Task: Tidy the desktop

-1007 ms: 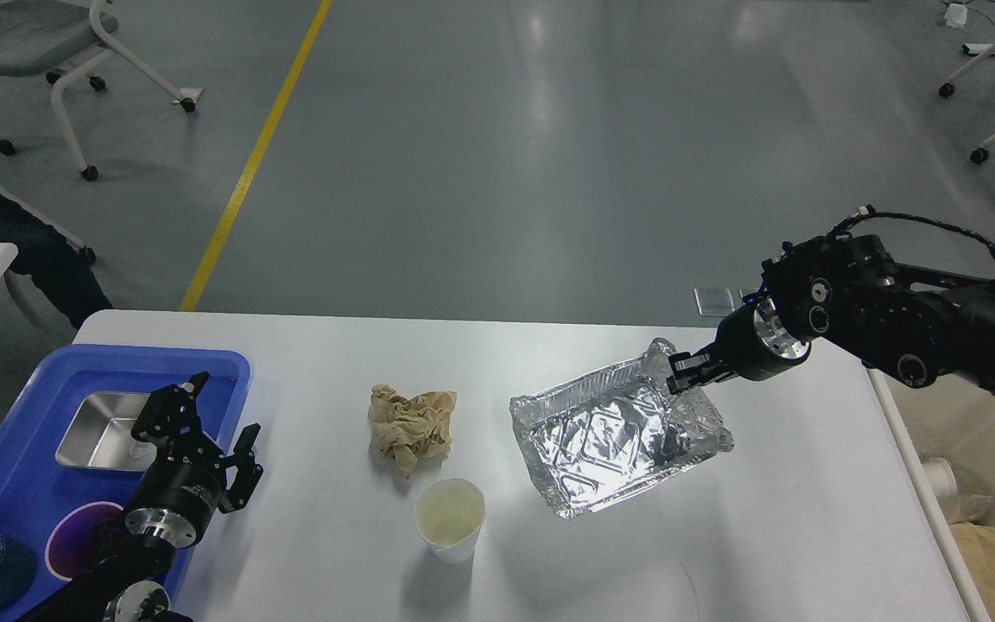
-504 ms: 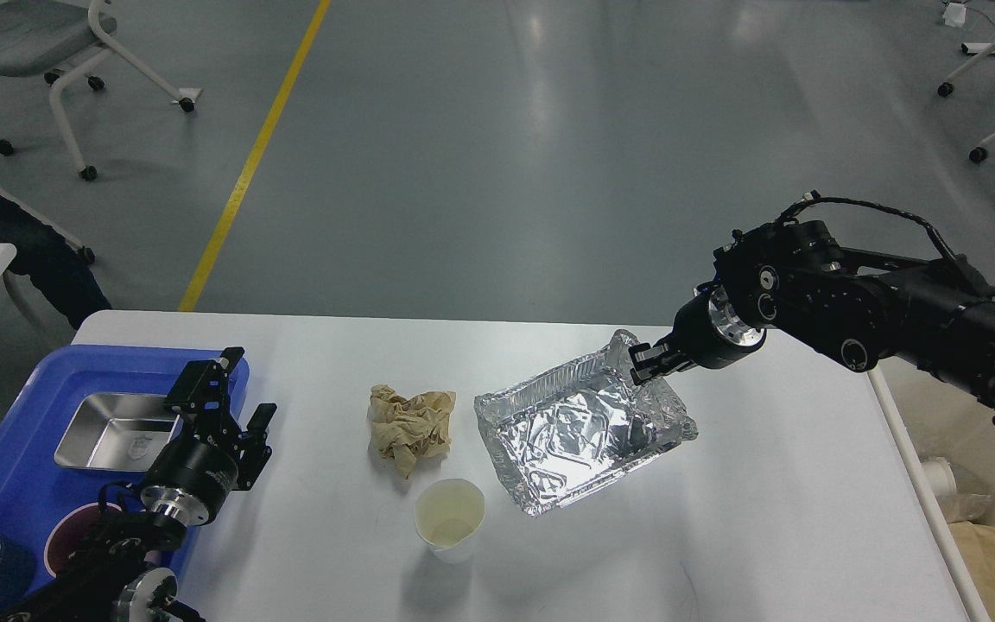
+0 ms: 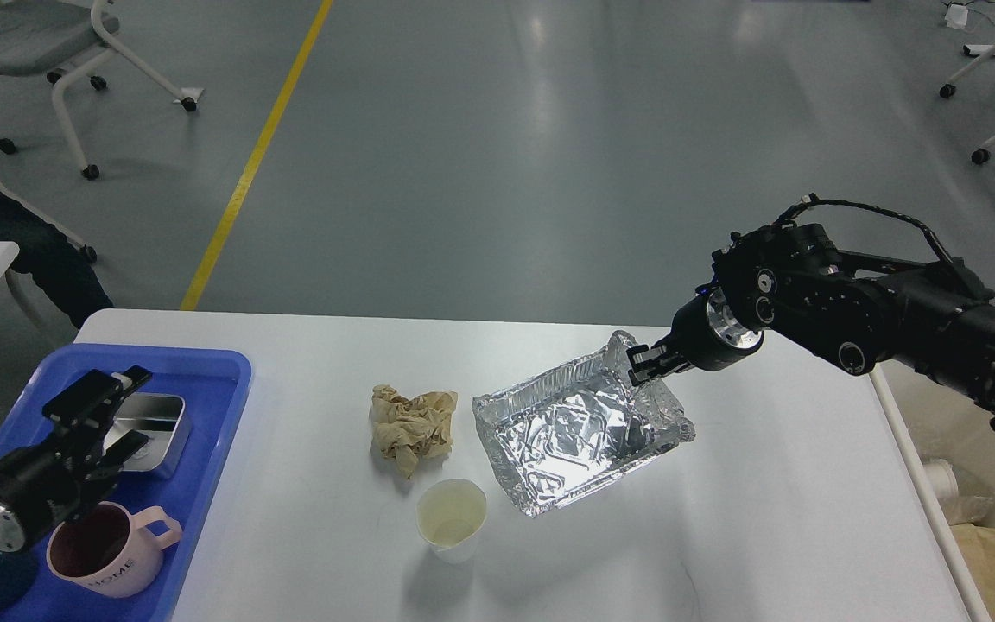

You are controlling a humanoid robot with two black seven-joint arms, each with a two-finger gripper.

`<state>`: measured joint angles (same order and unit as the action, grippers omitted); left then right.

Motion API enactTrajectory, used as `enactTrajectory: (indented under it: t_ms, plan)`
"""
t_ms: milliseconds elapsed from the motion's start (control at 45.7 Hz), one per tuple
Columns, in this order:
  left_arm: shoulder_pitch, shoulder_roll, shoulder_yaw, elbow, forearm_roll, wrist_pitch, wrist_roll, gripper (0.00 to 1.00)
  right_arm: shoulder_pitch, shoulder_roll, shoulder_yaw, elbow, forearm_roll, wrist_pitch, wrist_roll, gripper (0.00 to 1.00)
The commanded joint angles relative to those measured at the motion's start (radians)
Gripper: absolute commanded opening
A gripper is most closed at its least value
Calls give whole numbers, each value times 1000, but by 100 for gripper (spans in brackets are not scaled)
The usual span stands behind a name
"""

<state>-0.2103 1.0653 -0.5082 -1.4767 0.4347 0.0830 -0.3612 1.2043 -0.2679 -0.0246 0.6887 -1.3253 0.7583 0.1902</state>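
Right gripper (image 3: 641,366) pinches foil tray (image 3: 579,429) far rim; light, easily crushed. Left gripper (image 3: 109,415) parted, empty above blue tray (image 3: 204,371).

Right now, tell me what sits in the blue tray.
In the blue tray: a steel container and a pink mug. The left gripper and arm cover part of the tray, so anything under them is hidden.

Steel tin (image 3: 152,423) partly behind left hand (image 3: 109,415); blue tray (image 3: 204,449) cut off at left edge.
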Motion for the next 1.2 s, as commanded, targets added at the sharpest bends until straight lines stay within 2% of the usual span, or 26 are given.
enactTrajectory:
  t_ms: [0,241,438,657,854,1007,1182]
  plan:
    - [-1,120,56,-54,18,-75,1,96,0,18,0,-23,0,0,0,0]
    - [-1,255,77,-128,163,-155,11,96,4,24,0,-25,1,0,0,0]
    - [6,330,166,-181,291,-121,8,96,4,22,0,-26,1,-2,0,0]
    - [8,447,175,-191,429,-105,7,96,8,24,0,-29,1,-7,0,0]
    - [-1,452,172,-191,505,-105,7,96,11,22,2,-28,1,-7,0,0]
    - [-53,433,168,-191,541,-117,7,96,14,24,2,-28,3,-8,0,0]
    - [-171,308,172,-182,588,-201,16,96,14,29,2,-28,3,-8,0,0]
